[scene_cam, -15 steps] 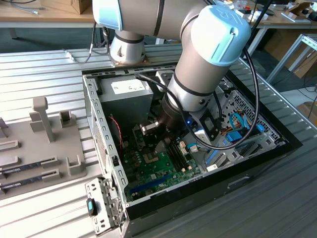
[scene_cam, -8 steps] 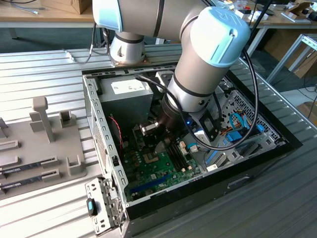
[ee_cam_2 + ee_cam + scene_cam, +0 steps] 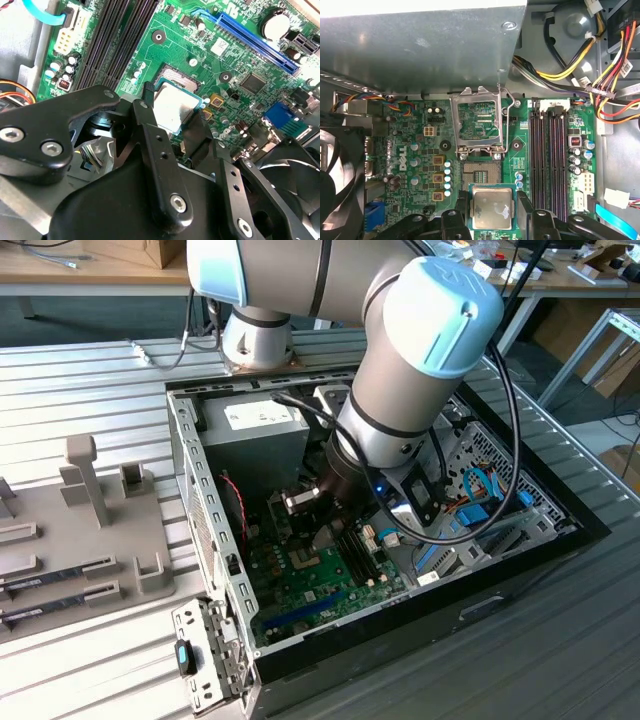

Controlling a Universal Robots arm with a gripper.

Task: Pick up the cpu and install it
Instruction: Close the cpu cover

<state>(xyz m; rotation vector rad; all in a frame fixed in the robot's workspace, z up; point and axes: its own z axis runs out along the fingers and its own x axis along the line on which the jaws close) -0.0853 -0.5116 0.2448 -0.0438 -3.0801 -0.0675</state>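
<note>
Gripper [image 3: 492, 201] is closed narrowly on the cpu [image 3: 492, 210], a black finger [image 3: 461, 216] pressed to each of two opposite edges, silvery top facing up in both wrist views. Reading the exterior view from its left: a grey fixture plate [image 3: 50, 510] with long dark memory sticks [image 3: 70, 573], then the open computer case [image 3: 200, 490], then the arm reaching down over the green motherboard [image 3: 300, 585], then a blue cable [image 3: 478, 485] towards the exterior view's right. The relation that counts is cpu to socket [image 3: 480, 175]: the chip hangs just short of the bare socket, one edge overlapping its rim, sides about parallel to it, with the metal load frame [image 3: 479, 117] flipped open beyond. How high it sits above the contacts I cannot tell. White lettering is printed on the board; I leave it unread
</note>
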